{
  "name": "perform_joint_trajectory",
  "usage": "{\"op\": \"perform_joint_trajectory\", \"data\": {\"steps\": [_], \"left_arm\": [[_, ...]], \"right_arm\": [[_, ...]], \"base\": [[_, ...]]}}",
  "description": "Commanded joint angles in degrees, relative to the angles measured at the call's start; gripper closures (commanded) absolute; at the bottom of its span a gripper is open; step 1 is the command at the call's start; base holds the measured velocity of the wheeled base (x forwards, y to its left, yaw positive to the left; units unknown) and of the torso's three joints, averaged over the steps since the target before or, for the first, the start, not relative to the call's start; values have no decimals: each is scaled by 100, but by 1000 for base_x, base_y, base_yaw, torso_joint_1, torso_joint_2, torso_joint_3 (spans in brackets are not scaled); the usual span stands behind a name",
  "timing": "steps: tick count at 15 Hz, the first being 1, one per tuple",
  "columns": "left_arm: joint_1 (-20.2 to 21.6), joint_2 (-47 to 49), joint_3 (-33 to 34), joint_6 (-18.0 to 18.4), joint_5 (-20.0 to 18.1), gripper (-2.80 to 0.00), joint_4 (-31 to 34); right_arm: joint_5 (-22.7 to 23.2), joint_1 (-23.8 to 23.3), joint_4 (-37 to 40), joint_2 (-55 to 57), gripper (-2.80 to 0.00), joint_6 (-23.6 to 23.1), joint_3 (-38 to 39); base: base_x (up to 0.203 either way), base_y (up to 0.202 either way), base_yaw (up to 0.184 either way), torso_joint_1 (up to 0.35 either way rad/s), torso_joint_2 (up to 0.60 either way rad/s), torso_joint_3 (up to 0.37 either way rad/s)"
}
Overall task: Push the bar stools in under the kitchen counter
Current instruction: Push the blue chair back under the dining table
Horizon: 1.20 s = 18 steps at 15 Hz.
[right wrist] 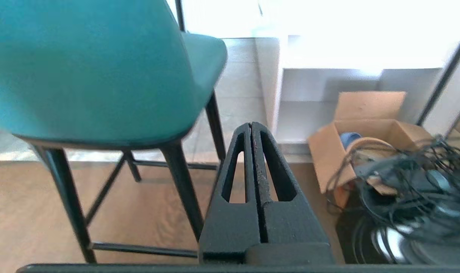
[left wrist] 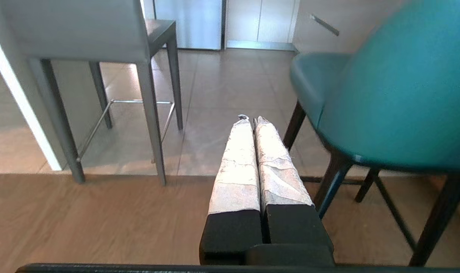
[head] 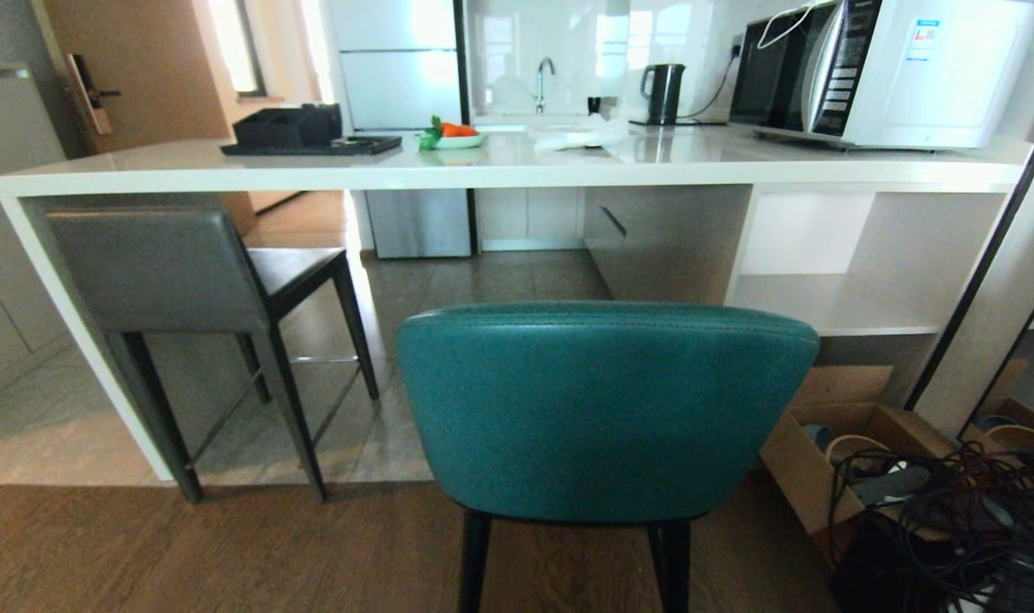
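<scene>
Stools stand at different stages. The grey stool (head: pixel 176 281) at the robot's left already sits with its seat under the white tabletop (head: pixel 500 170), its low back just below the thick edge, beside the slab end panel, so that half looks done. The teal stool (head: pixel 606 409) stands out on the wood floor, its rounded back toward the robot and well short of the tabletop edge; it still has to be pushed in.

Neither arm shows in the head view. The left claw (left wrist: pixel 249 121), fingers pressed together and holding nothing, hangs low between the two stools, beside the teal seat without touching it. The right claw (right wrist: pixel 251 127) is likewise closed and empty, on the far side of the teal stool, near a cardboard box (right wrist: pixel 366 125) and a tangle of cables (right wrist: pixel 415 178).
</scene>
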Motion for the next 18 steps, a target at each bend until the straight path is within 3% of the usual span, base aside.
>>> {"op": "perform_joint_trajectory", "data": {"steps": [1, 6, 11, 14, 15, 18], "left_arm": [[-48, 1648, -99, -22, -22, 0, -1010], [-586, 4666, -184, -58, -31, 0, -3944], [-1572, 6798, -193, -376, 60, 0, -5966], [-1962, 8043, -149, -427, 277, 0, -7500], [-2056, 8391, -103, -427, 338, 0, -7795], [-2237, 8939, -186, -416, 597, 0, -8089]], "right_arm": [[37, 47, -580, 1126, 0, 49, -120], [121, 197, -2980, 3812, 0, 304, -127], [354, 249, -5808, 6418, 0, 371, -155], [552, 283, -7738, 7764, 0, 370, -166], [645, 327, -8119, 8012, 0, 373, -168], [726, 367, -8310, 8510, 0, 367, -356]], "base": [[0, 0, 0, 0, 0, 0], [0, 0, 0, 0, 0, 0], [0, 0, 0, 0, 0, 0], [0, 0, 0, 0, 0, 0], [0, 0, 0, 0, 0, 0], [0, 0, 0, 0, 0, 0]]}}
